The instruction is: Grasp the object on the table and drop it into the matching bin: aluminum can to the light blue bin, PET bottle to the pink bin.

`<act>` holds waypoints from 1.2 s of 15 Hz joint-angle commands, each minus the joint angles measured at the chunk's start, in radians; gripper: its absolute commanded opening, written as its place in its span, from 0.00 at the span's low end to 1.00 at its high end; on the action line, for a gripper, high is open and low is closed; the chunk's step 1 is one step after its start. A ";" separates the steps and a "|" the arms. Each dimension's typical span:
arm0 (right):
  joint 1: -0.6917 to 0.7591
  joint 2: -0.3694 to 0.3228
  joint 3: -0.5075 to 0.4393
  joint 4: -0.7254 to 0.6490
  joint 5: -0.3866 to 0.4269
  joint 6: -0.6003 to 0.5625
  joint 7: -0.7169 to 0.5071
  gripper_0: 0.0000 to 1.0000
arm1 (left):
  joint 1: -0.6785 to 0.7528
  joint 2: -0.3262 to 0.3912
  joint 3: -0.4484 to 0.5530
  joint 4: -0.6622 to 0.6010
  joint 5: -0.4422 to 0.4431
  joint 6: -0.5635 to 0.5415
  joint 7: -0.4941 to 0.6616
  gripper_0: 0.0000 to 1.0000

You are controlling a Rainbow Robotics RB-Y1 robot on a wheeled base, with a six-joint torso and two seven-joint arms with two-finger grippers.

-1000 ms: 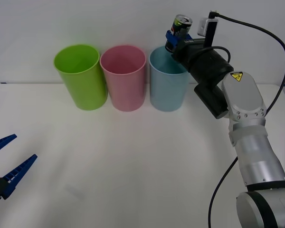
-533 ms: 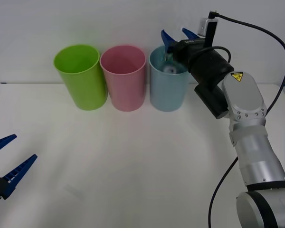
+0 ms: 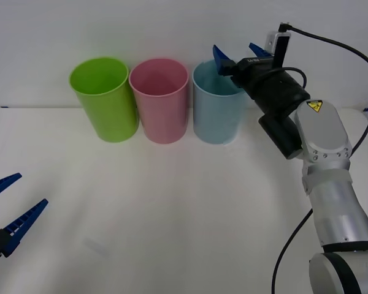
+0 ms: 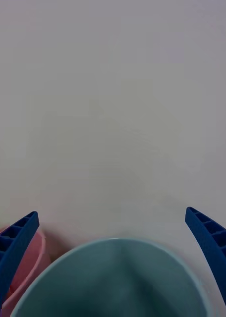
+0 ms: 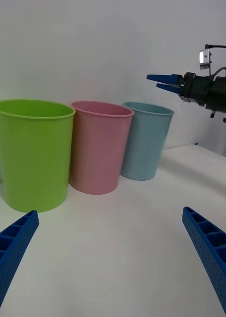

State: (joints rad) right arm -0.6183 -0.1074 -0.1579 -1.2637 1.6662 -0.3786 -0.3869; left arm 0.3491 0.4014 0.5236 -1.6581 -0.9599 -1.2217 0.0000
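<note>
My right gripper (image 3: 239, 55) hangs open just above the far right rim of the light blue bin (image 3: 218, 110), with nothing between its fingers. In the right wrist view the open gripper (image 4: 111, 213) looks down on the bin's round mouth (image 4: 113, 277), and the pink bin's rim (image 4: 31, 257) shows beside it. The aluminum can is hidden from every view. The pink bin (image 3: 159, 101) stands to the left of the light blue one on the white table (image 3: 172, 214). My left gripper (image 3: 12, 205) waits open above the table's near left corner.
A lime green bin (image 3: 104, 98) stands left of the pink bin, so the row touches side by side along the back. From the left wrist view the same row reads green (image 5: 33, 153), pink (image 5: 98, 148), light blue (image 5: 145, 141), with the right gripper (image 5: 160, 81) above.
The right gripper held the can over the light blue bin, then opened; the can fell into the bin and out of sight. The gripper has shifted slightly right. The left arm stayed still.
</note>
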 commanded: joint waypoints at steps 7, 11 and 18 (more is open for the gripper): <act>0.256 -0.084 0.086 -0.286 -0.080 -0.002 -0.015 1.00 | 0.000 0.000 0.000 0.000 0.000 0.000 0.000 1.00; 0.431 -0.152 0.118 -0.464 -0.144 -0.002 -0.009 1.00 | 0.000 0.000 0.000 0.000 0.000 0.000 0.000 1.00; 0.795 -0.259 0.092 -0.758 -0.290 0.001 0.039 1.00 | 0.000 0.000 0.000 0.000 0.000 0.000 0.000 1.00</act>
State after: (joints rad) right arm 0.1360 -0.3622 -0.0555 -1.9949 1.3894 -0.3767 -0.3575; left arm 0.3490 0.4014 0.5236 -1.6580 -0.9599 -1.2217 0.0000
